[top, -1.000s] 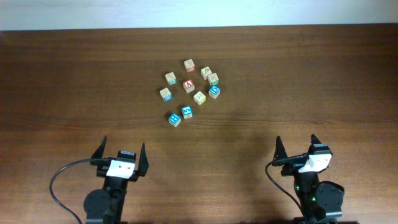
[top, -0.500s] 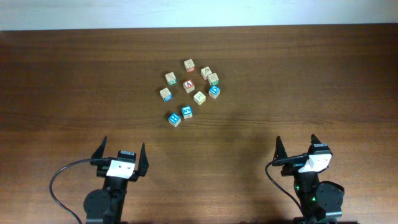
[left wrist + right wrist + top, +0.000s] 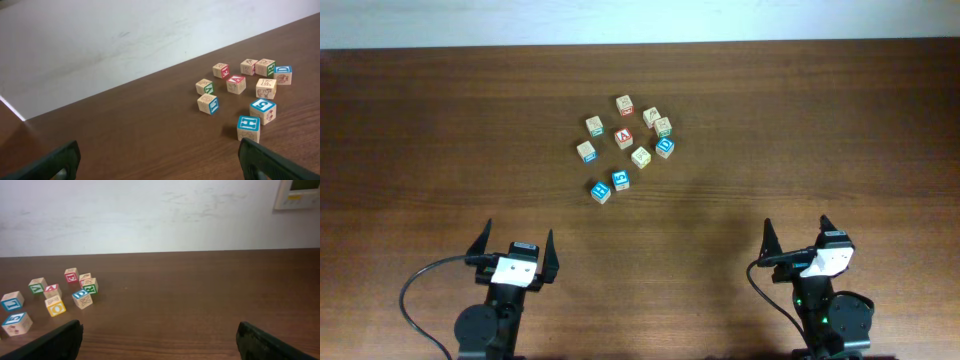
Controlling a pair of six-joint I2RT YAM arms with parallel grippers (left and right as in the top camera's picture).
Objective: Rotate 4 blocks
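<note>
Several small wooden blocks lie in a loose cluster at the table's middle. Nearest my arms are the blue "H" block (image 3: 600, 191) (image 3: 248, 128) and the blue "5" block (image 3: 620, 180) (image 3: 263, 110). Behind them sit a yellow-green-faced block (image 3: 640, 156) (image 3: 55, 306) and a tan block (image 3: 586, 151) (image 3: 207, 103). The left gripper (image 3: 515, 250) (image 3: 160, 162) is open and empty near the front edge, well short of the blocks. Over at the front right, the right gripper (image 3: 797, 240) (image 3: 160, 340) is also open and empty, far from the cluster.
A red "A" cube (image 3: 624, 138) and a blue "D" cube (image 3: 664, 147) sit in the same cluster, with four more cubes behind them (image 3: 624, 104). A white wall runs along the table's far edge (image 3: 640, 45). Cables trail from both grippers.
</note>
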